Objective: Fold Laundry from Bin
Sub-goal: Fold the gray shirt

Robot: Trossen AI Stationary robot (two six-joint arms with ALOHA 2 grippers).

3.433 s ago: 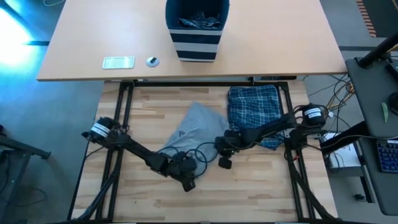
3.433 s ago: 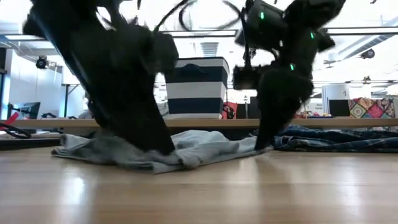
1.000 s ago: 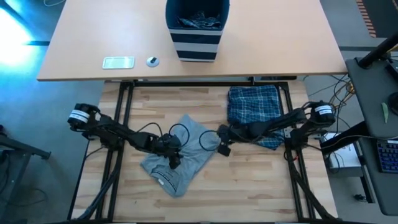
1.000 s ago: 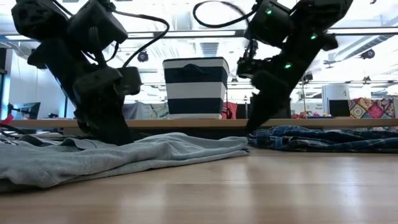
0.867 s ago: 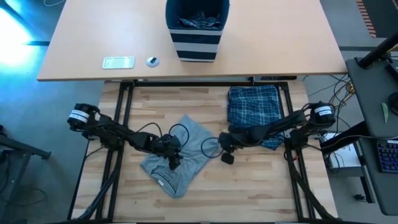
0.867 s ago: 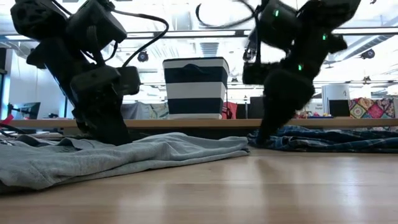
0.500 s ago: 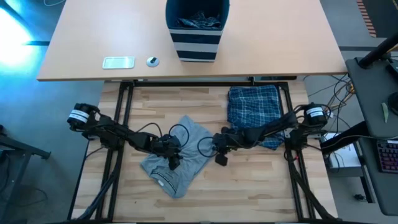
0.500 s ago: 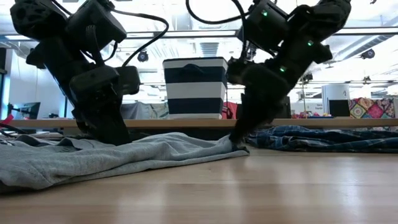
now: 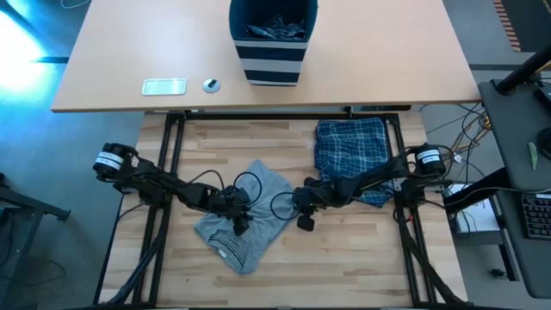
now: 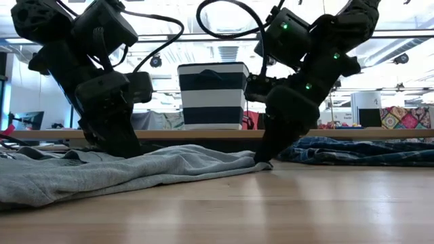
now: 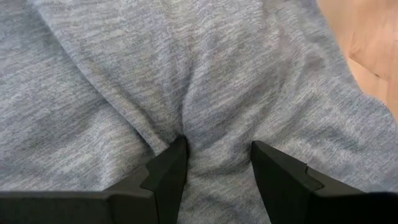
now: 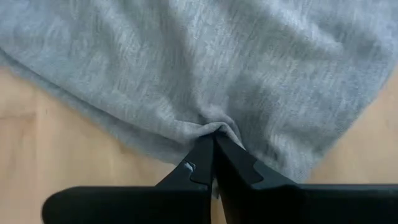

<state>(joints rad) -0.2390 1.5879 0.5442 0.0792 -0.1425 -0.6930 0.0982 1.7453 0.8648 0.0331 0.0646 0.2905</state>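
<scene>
Grey T-shirt (image 9: pixel 245 220) lies spread on the wooden table (image 9: pixel 362 258), left of centre, crumpled, one end toward the table's near edge. Left gripper (image 9: pixel 242 223) is down on the shirt's middle, fingers (image 11: pixel 166 174) partly apart and pressed into the cloth with a ridge of fabric bunched between them; not yet grasping the grey T-shirt by that fold. Right gripper (image 9: pixel 304 220) sits at the shirt's right edge, fingers (image 12: pixel 202 163) clenched tight together, pinching a small tuck of the grey hem right at the table surface. Folded blue plaid garment (image 9: pixel 351 155) lies flat on the right side of the table, partly under the right arm. Striped navy bin (image 9: pixel 272 39) stands on the far desk (image 9: pixel 112 52), upright, with more laundry (image 9: pixel 274 29) inside
</scene>
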